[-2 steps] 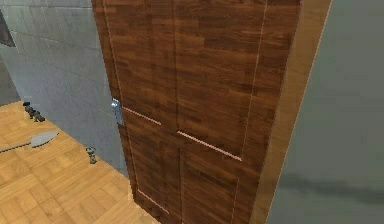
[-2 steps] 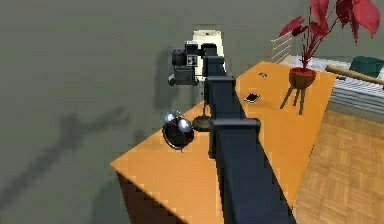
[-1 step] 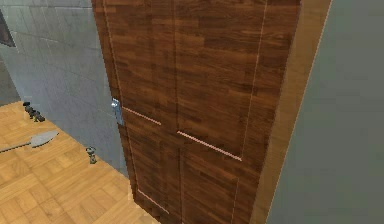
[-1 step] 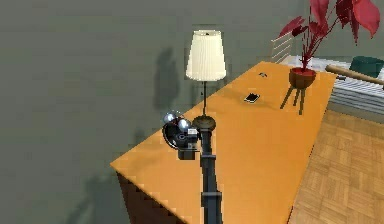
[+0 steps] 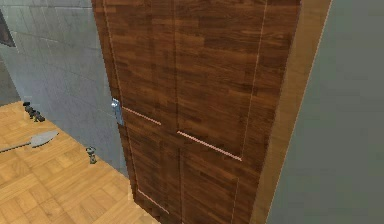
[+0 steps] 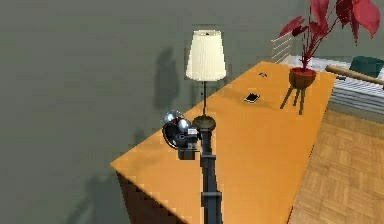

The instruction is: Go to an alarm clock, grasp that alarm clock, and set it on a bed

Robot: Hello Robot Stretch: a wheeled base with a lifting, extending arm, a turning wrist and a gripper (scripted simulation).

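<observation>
The dark arm rises from the arm side view's bottom edge over an orange wooden table (image 6: 250,150). At its far end the gripper (image 6: 176,133) sits near the table's left edge. A small round shiny thing with a blue tint (image 6: 174,122), possibly the alarm clock, is right at the gripper's fingers, with the tabletop behind it. I cannot tell whether the gripper holds anything.
A lamp with a cream shade (image 6: 205,55) stands just right of the gripper. Farther along the table are a small dark flat thing (image 6: 252,97) and a red-leaved potted plant (image 6: 303,72). Ahead, a wooden door (image 5: 200,100) stands close, with small items (image 5: 40,138) on the floor at left.
</observation>
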